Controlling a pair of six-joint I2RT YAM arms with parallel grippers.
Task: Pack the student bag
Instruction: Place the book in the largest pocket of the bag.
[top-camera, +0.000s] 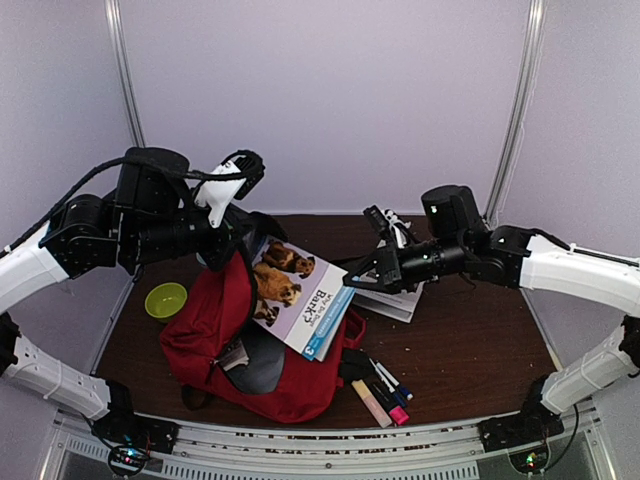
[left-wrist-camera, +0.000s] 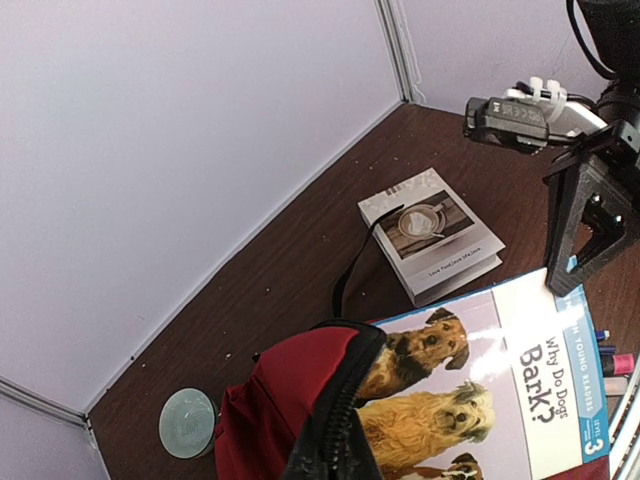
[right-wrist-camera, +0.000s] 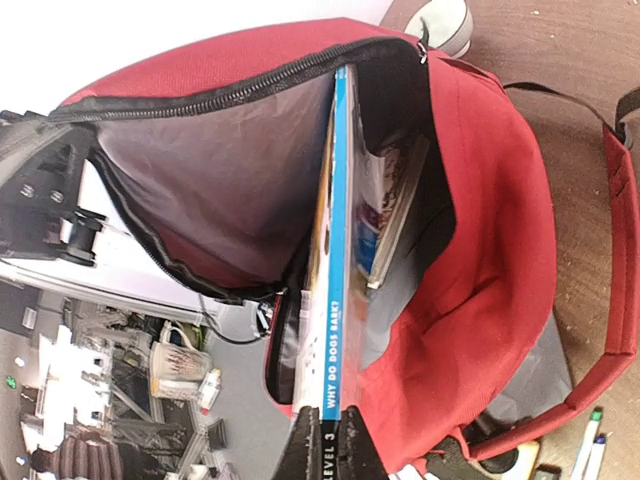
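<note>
Two-arm packing station. The left gripper (top-camera: 224, 248) is clenching the zippered upper rim of the student bag (top-camera: 215, 340), which is hanging below its fingers with the mouth held wide. The rest of the red bag is slumping onto the table (top-camera: 470, 350) beneath and on the near side of this gripper. The right gripper (right-wrist-camera: 322, 442) is pinching the spine corner of a picture book (right-wrist-camera: 330, 250), with both fingers pressing flat against the blue cover edge. Straight ahead of these fingertips, the book is standing on edge and reaching partway into the bag's grey-lined mouth, with its outer half projecting back toward the gripper. A thinner booklet (right-wrist-camera: 395, 210) is sitting inside the bag, just beside the picture book on the side away from the lining. A second book (left-wrist-camera: 432, 232), showing a cup on its cover, is lying flat under the right arm, behind its gripper. A cluster of markers (top-camera: 385, 390) is lying below the right gripper, beside the bag's lower edge. A green bowl (top-camera: 166, 300) is resting below the left gripper, on its outer side, just beside the bag.
</note>
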